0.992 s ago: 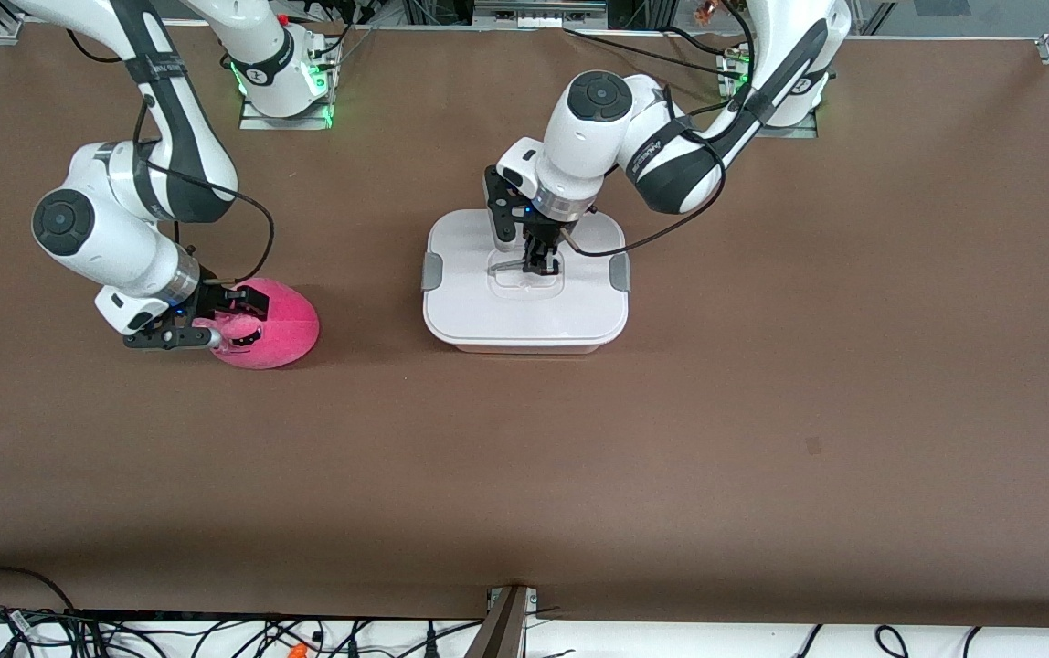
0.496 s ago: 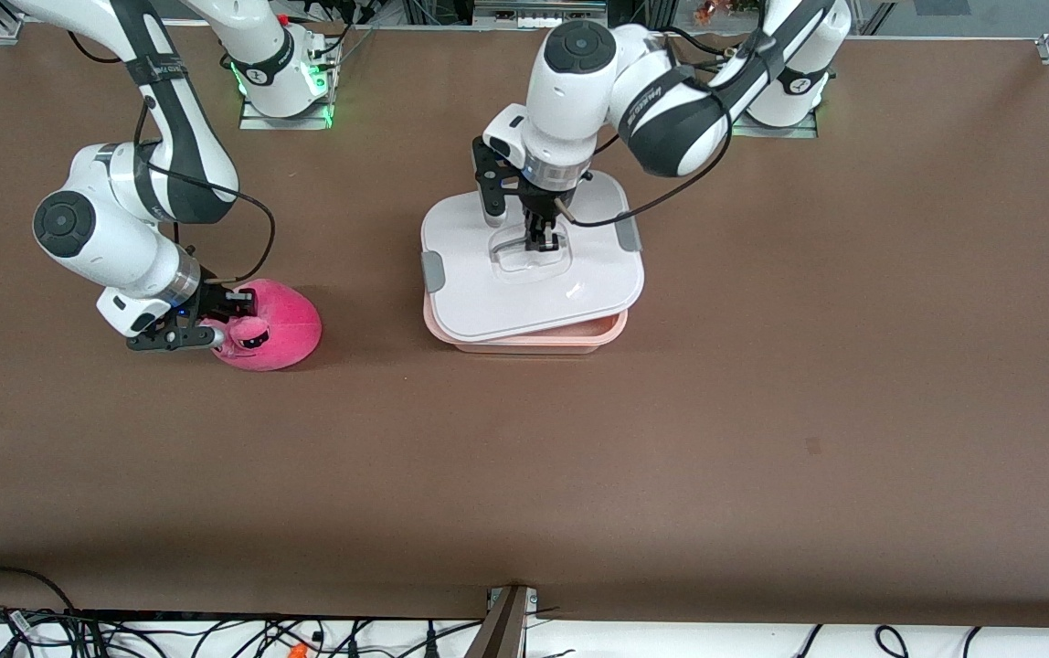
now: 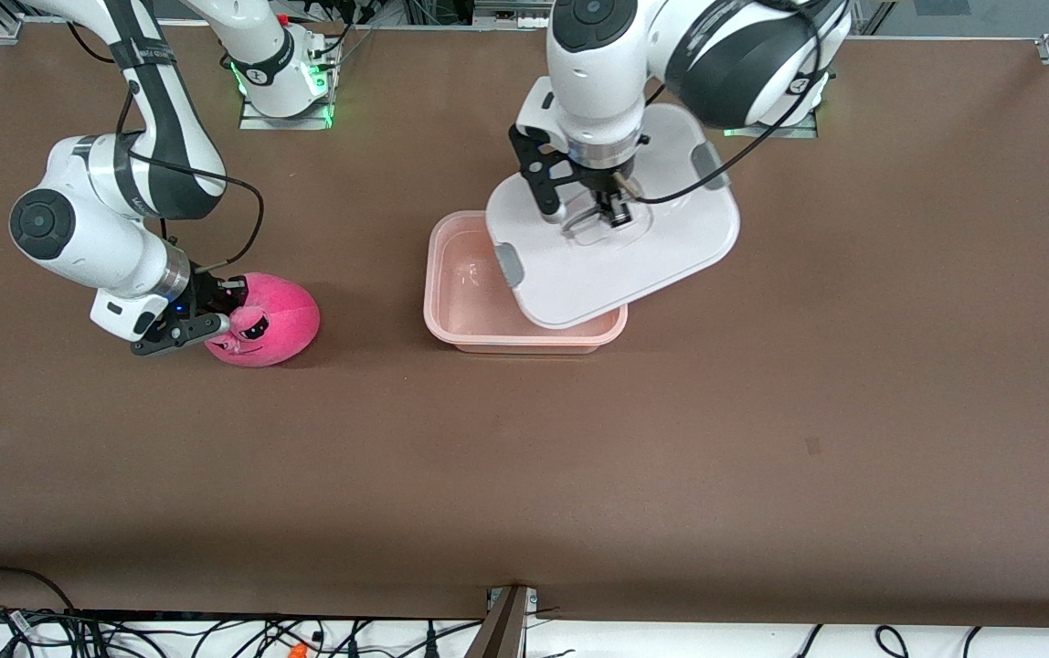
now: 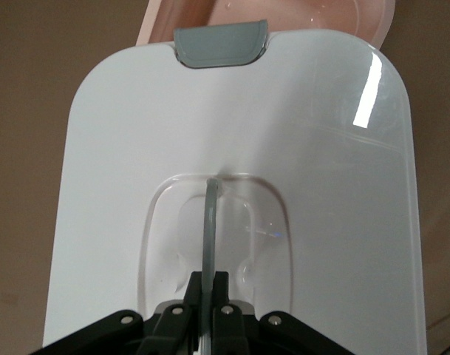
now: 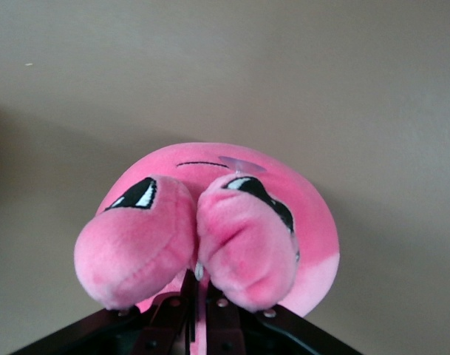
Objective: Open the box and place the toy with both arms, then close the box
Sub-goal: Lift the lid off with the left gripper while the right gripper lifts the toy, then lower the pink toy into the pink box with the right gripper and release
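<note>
The left gripper point(image 3: 614, 212), pinching the handle, has lifted the lid point(image 3: 616, 247) off the box point(image 3: 460, 283); the right gripper point(image 3: 218, 320) now squeezes the toy point(image 3: 273, 320).

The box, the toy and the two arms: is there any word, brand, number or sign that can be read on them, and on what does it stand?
Lid: no text.
Box: no text.
Toy: no text, only a stitched face.
Left arm: a small round mark near its base, too small to read.
Right arm: light lettering on a dark band, too small to read.
</note>
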You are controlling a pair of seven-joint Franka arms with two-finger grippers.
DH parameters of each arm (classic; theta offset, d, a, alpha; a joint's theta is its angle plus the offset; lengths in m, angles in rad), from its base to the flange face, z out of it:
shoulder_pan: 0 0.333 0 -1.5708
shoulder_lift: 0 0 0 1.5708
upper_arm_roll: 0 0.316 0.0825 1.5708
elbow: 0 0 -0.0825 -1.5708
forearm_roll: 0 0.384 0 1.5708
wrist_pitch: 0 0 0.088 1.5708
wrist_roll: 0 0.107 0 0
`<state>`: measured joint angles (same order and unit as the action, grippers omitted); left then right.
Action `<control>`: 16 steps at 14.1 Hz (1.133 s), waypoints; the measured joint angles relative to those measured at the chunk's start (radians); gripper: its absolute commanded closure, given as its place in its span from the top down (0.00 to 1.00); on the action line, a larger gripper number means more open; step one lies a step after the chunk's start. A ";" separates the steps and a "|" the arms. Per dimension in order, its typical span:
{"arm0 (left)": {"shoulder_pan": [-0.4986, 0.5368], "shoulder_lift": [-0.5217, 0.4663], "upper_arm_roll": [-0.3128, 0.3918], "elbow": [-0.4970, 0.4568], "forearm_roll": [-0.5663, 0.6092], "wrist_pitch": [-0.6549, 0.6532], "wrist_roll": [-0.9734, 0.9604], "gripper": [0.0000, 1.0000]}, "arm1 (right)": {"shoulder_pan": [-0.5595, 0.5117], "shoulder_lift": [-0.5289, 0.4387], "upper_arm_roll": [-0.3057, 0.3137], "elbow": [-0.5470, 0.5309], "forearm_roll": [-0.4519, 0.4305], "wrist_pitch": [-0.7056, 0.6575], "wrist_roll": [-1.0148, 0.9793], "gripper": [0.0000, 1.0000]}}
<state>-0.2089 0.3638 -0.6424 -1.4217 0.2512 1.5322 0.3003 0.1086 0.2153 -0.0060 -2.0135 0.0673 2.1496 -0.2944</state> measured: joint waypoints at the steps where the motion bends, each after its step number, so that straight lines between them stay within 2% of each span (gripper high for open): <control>1: 0.012 -0.004 0.001 0.027 0.000 -0.057 -0.006 0.00 | 0.000 -0.002 0.022 0.034 -0.001 -0.046 -0.008 0.00; 4: 0.078 -0.023 0.002 0.066 0.001 -0.172 -0.003 0.00 | 0.008 -0.012 0.122 0.162 -0.029 -0.210 -0.014 0.00; 7: 0.183 -0.043 0.003 0.071 0.001 -0.227 0.137 0.00 | 0.062 -0.021 0.189 0.269 -0.070 -0.323 -0.017 0.00; 11: 0.357 -0.080 0.009 0.075 0.001 -0.236 0.369 0.00 | 0.244 -0.020 0.205 0.382 -0.156 -0.409 -0.022 0.00; 16: 0.527 -0.073 0.014 0.075 0.031 -0.187 0.658 0.00 | 0.459 0.032 0.208 0.442 -0.227 -0.417 -0.021 0.00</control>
<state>0.3186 0.2903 -0.6281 -1.3468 0.2824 1.3454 0.9582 0.5676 0.2474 0.2015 -1.5717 -0.1601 1.7326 -0.3156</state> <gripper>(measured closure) 0.925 0.930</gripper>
